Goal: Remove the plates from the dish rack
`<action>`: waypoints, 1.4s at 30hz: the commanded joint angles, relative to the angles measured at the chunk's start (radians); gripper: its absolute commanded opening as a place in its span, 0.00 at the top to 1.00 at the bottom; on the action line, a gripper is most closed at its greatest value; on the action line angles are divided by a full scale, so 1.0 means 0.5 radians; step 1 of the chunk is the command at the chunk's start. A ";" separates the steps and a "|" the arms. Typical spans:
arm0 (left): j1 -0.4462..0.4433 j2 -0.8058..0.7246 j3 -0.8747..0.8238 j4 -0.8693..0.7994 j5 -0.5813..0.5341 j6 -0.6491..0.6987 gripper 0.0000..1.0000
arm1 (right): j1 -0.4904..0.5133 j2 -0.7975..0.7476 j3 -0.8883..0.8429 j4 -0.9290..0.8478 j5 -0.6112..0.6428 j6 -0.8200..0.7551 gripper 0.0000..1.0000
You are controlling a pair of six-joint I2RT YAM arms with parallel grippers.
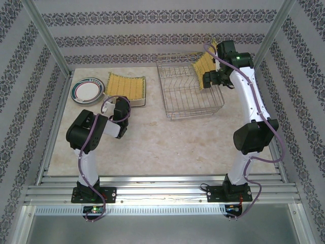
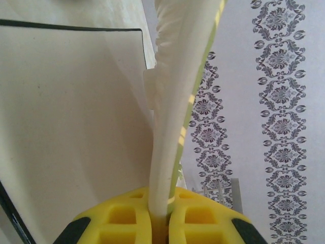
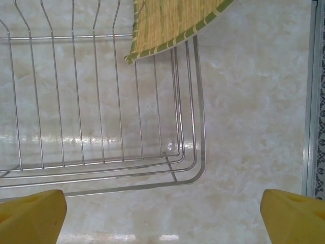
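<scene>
Beige marble-look tabletop (image 1: 152, 147) lies under everything, closed in by striped damask wallpaper (image 1: 162, 25). At the upper centre-right of the top view sits the rectangular silver wire dish rack (image 1: 190, 96). One yellow woven square plate with a green rim (image 1: 203, 65) leans tilted at the rack's far right end. In the right wrist view this plate's corner juts down from the top centre, over the rack's upright wires.

The right gripper (image 1: 207, 80) hovers just beside that leaning plate, above the rack's right side. Its yellow fingertips (image 3: 30, 213) stand far apart at the bottom corners of the wrist view — released, touching nothing.

At the upper left of the top view, a second yellow woven square plate (image 1: 126, 85) lies over a white square plate with a dark rim (image 1: 142, 101). The left gripper (image 1: 121, 108) sits at its near edge. In the left wrist view the yellow fingers (image 2: 127, 218) are clenched on the plate's thin edge, seen edge-on. Whether the plate rests on or is lifted off the white one I cannot tell.

A round white plate with a green band (image 1: 87, 90) lies flat just left of the stack — apart from it.
</scene>
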 commanded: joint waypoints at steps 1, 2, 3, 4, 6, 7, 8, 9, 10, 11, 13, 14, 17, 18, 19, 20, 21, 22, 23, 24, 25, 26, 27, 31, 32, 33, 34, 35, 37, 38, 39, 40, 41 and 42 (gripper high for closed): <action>-0.017 0.005 0.072 0.253 -0.009 -0.073 1.00 | 0.029 -0.020 -0.021 0.039 -0.030 -0.025 0.02; -0.017 0.010 0.073 0.246 -0.004 -0.077 1.00 | 0.029 -0.026 -0.024 0.047 -0.037 -0.023 0.02; -0.013 0.020 0.077 0.231 0.010 -0.085 1.00 | 0.029 -0.033 -0.022 0.049 -0.038 -0.023 0.02; -0.013 0.034 0.080 0.222 0.021 -0.103 1.00 | 0.028 -0.036 -0.020 0.053 -0.040 -0.024 0.02; -0.010 0.071 0.063 0.261 0.025 -0.126 1.00 | 0.029 -0.042 -0.032 0.057 -0.044 -0.025 0.02; -0.007 0.086 0.048 0.279 0.027 -0.139 1.00 | 0.029 -0.048 -0.044 0.064 -0.052 -0.026 0.02; -0.003 0.092 0.036 0.274 0.031 -0.146 1.00 | 0.029 -0.054 -0.058 0.073 -0.055 -0.021 0.02; 0.001 0.092 0.024 0.249 0.036 -0.153 0.99 | 0.029 -0.065 -0.083 0.088 -0.061 -0.018 0.02; 0.010 0.085 0.010 0.220 0.046 -0.150 0.96 | 0.029 -0.079 -0.108 0.108 -0.075 -0.012 0.02; 0.014 0.075 0.002 0.192 0.055 -0.150 0.96 | 0.029 -0.092 -0.132 0.124 -0.087 -0.009 0.02; 0.028 0.063 -0.014 0.145 0.086 -0.138 0.96 | 0.030 -0.110 -0.159 0.145 -0.093 -0.003 0.02; 0.029 0.057 -0.023 0.136 0.085 -0.138 0.96 | 0.029 -0.118 -0.167 0.150 -0.098 0.001 0.02; 0.036 0.036 -0.034 0.041 0.101 -0.123 0.91 | 0.029 -0.140 -0.189 0.171 -0.108 0.005 0.02; 0.036 0.026 -0.035 -0.009 0.110 -0.127 0.89 | 0.028 -0.146 -0.198 0.179 -0.112 0.009 0.02; 0.034 0.021 -0.032 -0.048 0.124 -0.128 0.87 | 0.029 -0.150 -0.201 0.185 -0.112 0.012 0.02; 0.035 0.016 -0.034 -0.082 0.130 -0.129 0.85 | 0.029 -0.153 -0.205 0.185 -0.111 0.013 0.02; 0.034 0.006 -0.033 -0.134 0.144 -0.139 0.81 | 0.029 -0.155 -0.207 0.189 -0.115 0.012 0.02; 0.034 -0.011 -0.031 -0.212 0.154 -0.152 0.76 | 0.029 -0.159 -0.214 0.189 -0.112 0.009 0.02; 0.035 -0.031 -0.027 -0.298 0.166 -0.156 0.72 | 0.029 -0.166 -0.220 0.190 -0.108 0.008 0.02; 0.035 -0.066 -0.022 -0.413 0.170 -0.159 0.67 | 0.029 -0.171 -0.227 0.191 -0.109 0.008 0.02; 0.033 -0.098 -0.018 -0.518 0.163 -0.152 0.62 | 0.026 -0.180 -0.239 0.196 -0.108 0.008 0.02; 0.032 -0.126 -0.015 -0.586 0.153 -0.138 0.59 | 0.023 -0.189 -0.249 0.202 -0.113 0.008 0.02; 0.032 -0.154 -0.009 -0.654 0.146 -0.122 0.55 | 0.021 -0.197 -0.260 0.212 -0.114 0.008 0.02; 0.031 -0.210 0.030 -0.880 0.155 -0.099 0.45 | 0.017 -0.210 -0.273 0.218 -0.126 0.012 0.02; 0.032 -0.217 0.038 -0.920 0.161 -0.086 0.43 | 0.015 -0.214 -0.279 0.219 -0.131 0.015 0.02; 0.033 -0.228 0.055 -0.981 0.168 -0.079 0.41 | 0.017 -0.211 -0.281 0.223 -0.136 0.015 0.02; 0.032 -0.238 0.074 -1.046 0.171 -0.074 0.38 | 0.016 -0.214 -0.282 0.227 -0.141 0.015 0.02; 0.032 -0.251 0.102 -1.129 0.181 -0.045 0.35 | 0.016 -0.214 -0.286 0.228 -0.142 0.016 0.02; 0.033 -0.271 0.168 -1.302 0.180 0.001 0.27 | 0.014 -0.217 -0.299 0.239 -0.151 0.015 0.02; 0.031 -0.278 0.184 -1.348 0.180 0.023 0.25 | 0.014 -0.217 -0.302 0.240 -0.153 0.016 0.02; 0.031 -0.279 0.193 -1.366 0.183 0.045 0.23 | 0.014 -0.218 -0.306 0.247 -0.157 0.017 0.02; 0.031 -0.280 0.210 -1.403 0.183 0.055 0.22 | 0.011 -0.223 -0.312 0.252 -0.161 0.016 0.02; 0.032 -0.277 0.229 -1.440 0.184 0.063 0.22 | 0.011 -0.220 -0.317 0.255 -0.167 0.019 0.02; 0.031 -0.270 0.250 -1.461 0.193 0.082 0.22 | 0.009 -0.220 -0.321 0.264 -0.169 0.019 0.02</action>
